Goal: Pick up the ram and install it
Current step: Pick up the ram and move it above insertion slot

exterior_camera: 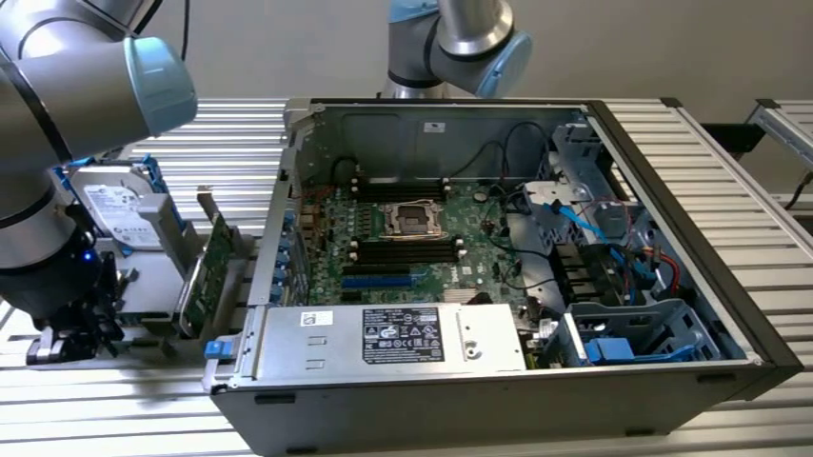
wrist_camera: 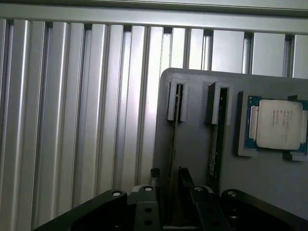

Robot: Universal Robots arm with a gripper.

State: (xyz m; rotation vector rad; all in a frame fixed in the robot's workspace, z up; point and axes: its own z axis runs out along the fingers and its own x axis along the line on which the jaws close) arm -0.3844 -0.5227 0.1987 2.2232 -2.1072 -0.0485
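In the exterior view, an open computer case (exterior_camera: 420,129) fills the middle of the slatted tabletop (exterior_camera: 228,133), with its motherboard (exterior_camera: 381,228) exposed and a power supply (exterior_camera: 394,338) along the near edge. At the exterior view's left, outside the case, a grey holder (exterior_camera: 143,278) carries a hard drive (exterior_camera: 121,205) and an upright expansion card (exterior_camera: 209,276). The arm reaches down there, the end effector (exterior_camera: 67,341) low over the holder. In the wrist view, the holder (wrist_camera: 269,183) shows 2 narrow slots and a processor (wrist_camera: 279,124) in its own recess. The ram (wrist_camera: 173,144) stands edge-on in 1 slot and a second stick (wrist_camera: 212,149) in the other. The end effector (wrist_camera: 169,172) is partly open, its fingers (wrist_camera: 155,174) either side of the ram; contact cannot be told.
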